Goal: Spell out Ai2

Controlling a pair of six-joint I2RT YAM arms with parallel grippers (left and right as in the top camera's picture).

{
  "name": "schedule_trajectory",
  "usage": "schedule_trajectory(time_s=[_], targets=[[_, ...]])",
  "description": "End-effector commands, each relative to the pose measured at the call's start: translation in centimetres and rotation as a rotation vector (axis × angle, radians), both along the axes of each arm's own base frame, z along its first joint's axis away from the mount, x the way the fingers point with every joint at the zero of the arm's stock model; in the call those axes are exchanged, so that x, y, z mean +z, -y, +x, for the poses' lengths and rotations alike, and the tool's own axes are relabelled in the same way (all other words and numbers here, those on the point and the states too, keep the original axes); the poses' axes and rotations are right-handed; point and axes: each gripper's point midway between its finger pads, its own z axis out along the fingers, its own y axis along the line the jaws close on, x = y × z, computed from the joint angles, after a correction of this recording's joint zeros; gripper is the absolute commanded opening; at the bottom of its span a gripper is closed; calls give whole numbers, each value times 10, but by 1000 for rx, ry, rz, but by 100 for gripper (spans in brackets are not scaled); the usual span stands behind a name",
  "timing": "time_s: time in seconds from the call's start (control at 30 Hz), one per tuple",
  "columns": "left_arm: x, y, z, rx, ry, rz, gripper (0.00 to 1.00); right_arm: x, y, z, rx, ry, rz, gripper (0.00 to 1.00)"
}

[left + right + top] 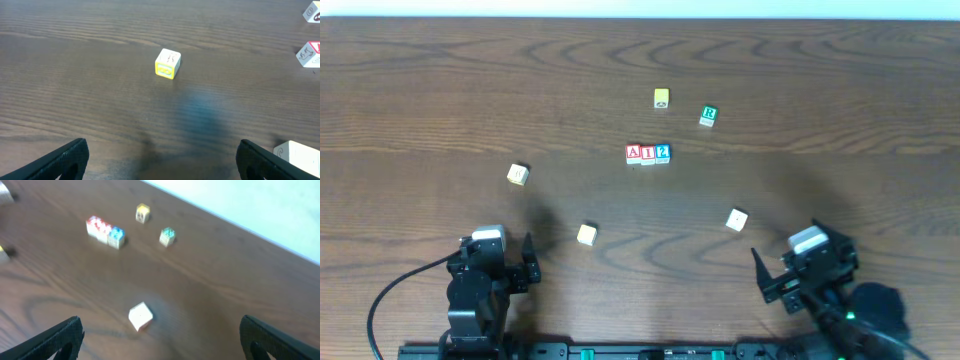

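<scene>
The red "A" cube (633,153), red "I" cube (648,153) and blue "2" cube (663,153) stand touching in a row at the table's middle, reading A, I, 2 from left to right. The right wrist view shows the row blurred, with the two red cubes (96,226) beside the blue one (116,236). The "A" cube's edge shows in the left wrist view (311,54). My left gripper (496,262) (162,160) is open and empty at the near left. My right gripper (803,268) (162,337) is open and empty at the near right. Both are far from the row.
A yellow cube (661,98) (142,213) and the green "R" cube (709,116) (167,236) lie behind the row. Pale cubes lie at the left (518,174) (167,63), near left (586,234) (296,155) and near right (737,219) (140,316).
</scene>
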Motion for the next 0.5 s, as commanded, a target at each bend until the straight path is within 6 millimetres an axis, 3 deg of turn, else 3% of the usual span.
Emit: schedule_trajectory(time_s=[0.0,0.23,0.37,0.47], targets=[[-3,-1,0,-1,-2,13,95,-27,2,5,-2,28,-17,99],[-3,-1,0,-1,-2,13,95,-71,2,9,-3,-41,-16,99],[-3,-1,0,-1,-2,13,95,-103,15,10,-68,-118,-29,99],[-3,-1,0,-1,-2,13,95,-105,28,11,-136,-124,-36,99]])
